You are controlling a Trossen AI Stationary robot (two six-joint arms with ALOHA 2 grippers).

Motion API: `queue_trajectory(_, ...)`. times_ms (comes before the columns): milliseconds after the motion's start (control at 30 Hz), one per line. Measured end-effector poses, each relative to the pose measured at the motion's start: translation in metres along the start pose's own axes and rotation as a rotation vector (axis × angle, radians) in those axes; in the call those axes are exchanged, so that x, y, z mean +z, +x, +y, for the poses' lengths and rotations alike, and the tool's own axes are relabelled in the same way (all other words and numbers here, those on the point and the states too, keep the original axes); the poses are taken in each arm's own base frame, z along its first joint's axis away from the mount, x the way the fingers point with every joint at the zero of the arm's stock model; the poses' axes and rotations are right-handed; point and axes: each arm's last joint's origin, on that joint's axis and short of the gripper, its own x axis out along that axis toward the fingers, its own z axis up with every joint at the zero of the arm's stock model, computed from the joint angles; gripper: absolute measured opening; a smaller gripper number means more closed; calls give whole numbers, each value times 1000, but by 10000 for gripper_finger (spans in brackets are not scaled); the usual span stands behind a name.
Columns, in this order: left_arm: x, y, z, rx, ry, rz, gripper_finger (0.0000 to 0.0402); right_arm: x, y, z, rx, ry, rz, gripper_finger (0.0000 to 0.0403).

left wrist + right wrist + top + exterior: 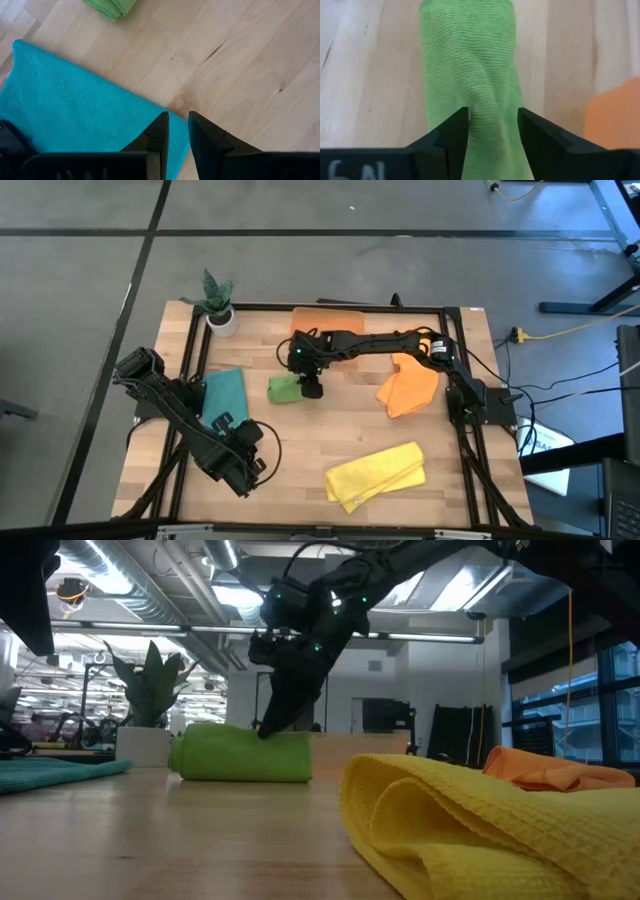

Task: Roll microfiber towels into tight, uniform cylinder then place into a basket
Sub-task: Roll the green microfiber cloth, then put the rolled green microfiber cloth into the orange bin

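A green towel (285,388), rolled into a cylinder, lies on its side at the table's middle (243,754). My right gripper (312,388) slants down over the roll's right end, with its fingers open on either side of the cloth (492,125). A flat teal towel (222,395) lies at the left. My left gripper (220,423) hovers over its near edge (176,134), fingers slightly apart and holding nothing. A yellow towel (378,473) lies loosely folded near the front. An orange towel (408,388) lies at the right. The orange basket (327,320) stands at the far middle. My right gripper straddles the green roll's right end (492,107), slanting down from the table's right, with its fingers across the roll. Cloth fills the gap between the fingers (455,135). I cannot tell whether it touches them. The roll rests on the table.
A small white pot with a green plant (218,308) stands at the far left corner. Black frame rails (190,370) run along the table's sides. Bare wood (330,430) lies between the green roll and the yellow towel.
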Motion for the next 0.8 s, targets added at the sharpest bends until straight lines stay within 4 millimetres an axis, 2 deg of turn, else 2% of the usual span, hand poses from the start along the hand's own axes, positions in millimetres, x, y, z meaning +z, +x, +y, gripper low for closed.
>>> queue_trajectory(300,0,0,0,0,-1,0,64,21,-23,-2,-89,-28,-2,174)
queue_trajectory(433,0,0,0,1,-8,-11,64,26,-29,8,-80,-125,9,174)
queue_trajectory(600,-5,-3,-1,-7,-32,-16,64,21,-26,27,-37,-200,77,174)
queue_trajectory(800,-12,-6,-1,-15,-34,-24,64,13,-11,46,-11,-275,90,174)
